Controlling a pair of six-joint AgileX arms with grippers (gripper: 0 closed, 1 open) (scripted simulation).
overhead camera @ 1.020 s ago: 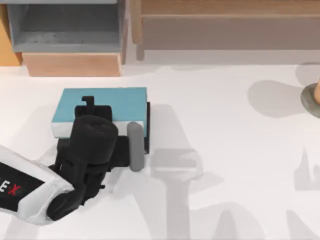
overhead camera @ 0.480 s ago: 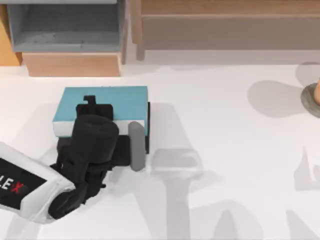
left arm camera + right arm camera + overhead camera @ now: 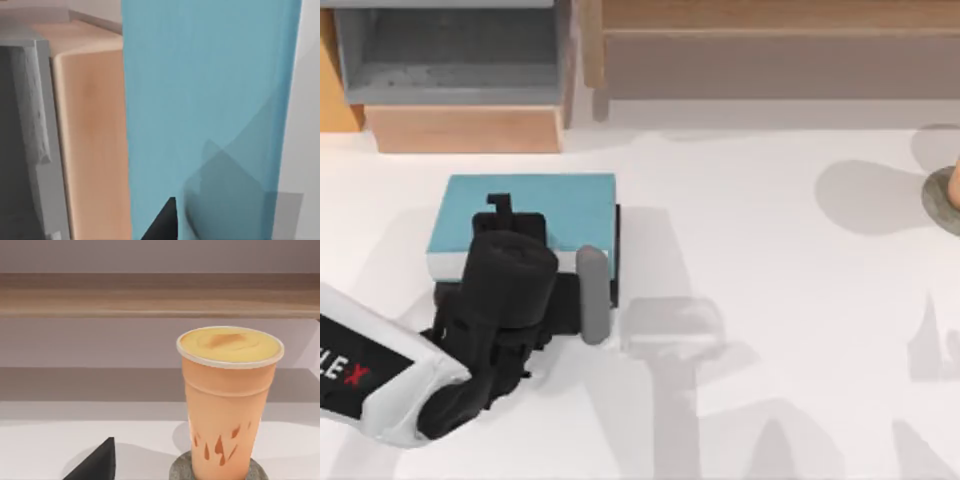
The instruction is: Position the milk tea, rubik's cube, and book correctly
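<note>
Top view: your left gripper [image 3: 525, 262] sits left of centre over a thin rectangular book [image 3: 555, 208] that shows a teal-blue face with a dark edge along its right side; whether the fingers are apart or clamped on the book, I cannot tell, since the black wrist covers them. A grey bar-shaped part [image 3: 591, 294] lies along the book's lower right edge. At the right edge of the frame, a sliver of the peach-orange milk tea cup [image 3: 954, 187] stands on a grey-green round disc [image 3: 938, 203]. Left wrist view: the blue cover fills the middle, with a pale wooden block [image 3: 90, 140] and a grey open-fronted cabinet [image 3: 25, 125] at the left of the frame. Right wrist view: the milk tea stands upright on the stone-grey disc, lower right of the frame, a dark fingertip [image 3: 95, 464] of the right gripper at lower left, well apart from the cup. Progress, as I judge it: the milk tea looks placed, the book is being handled, the cube remains. The surface is a plain white table [image 3: 770, 300]; a long wooden shelf [image 3: 770, 45] runs across the upper frame.
</note>
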